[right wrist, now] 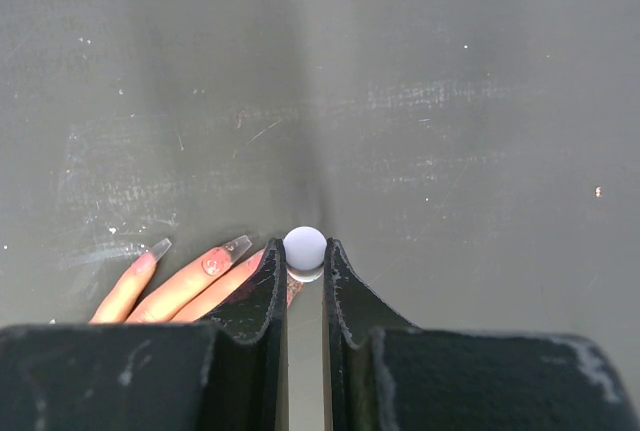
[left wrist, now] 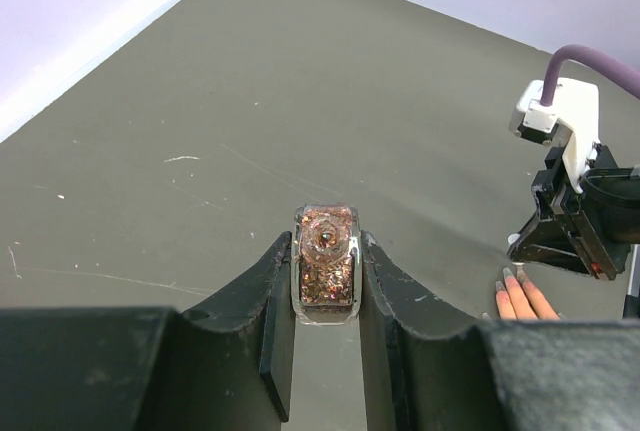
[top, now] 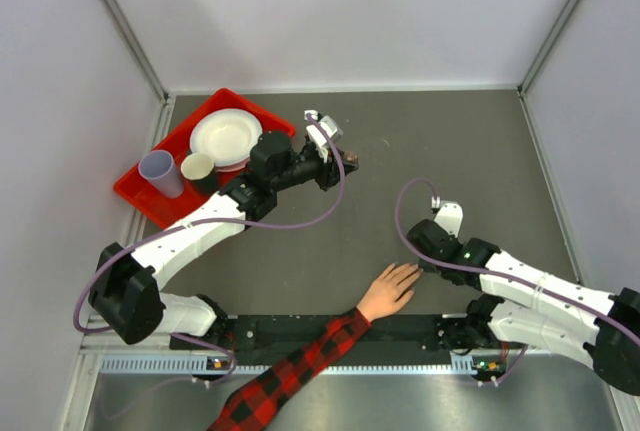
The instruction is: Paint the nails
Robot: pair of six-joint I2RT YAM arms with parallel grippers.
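Left end effector (left wrist: 325,248) grips a glitter bottle (left wrist: 326,273) — right end effector (right wrist: 304,254) a white knob (right wrist: 305,244), by the nails (right wrist: 238,244).

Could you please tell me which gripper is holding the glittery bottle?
The left gripper, shut on the copper-glitter bottle; the right gripper pinches a white round-topped piece beside the hand.

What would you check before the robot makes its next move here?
1. The left robot hand clamps the bottle: ok.
2. Bottle uncapped: ok, its mouth looks open.
3. The right robot hand clamps the brush cap: ok.
4. Polish on the brush: cannot tell, bristles hidden.
5. The sleeved hand lies flat on the table, fingers spread: ok.
6. Brush tip lined up on a nail: cannot tell.
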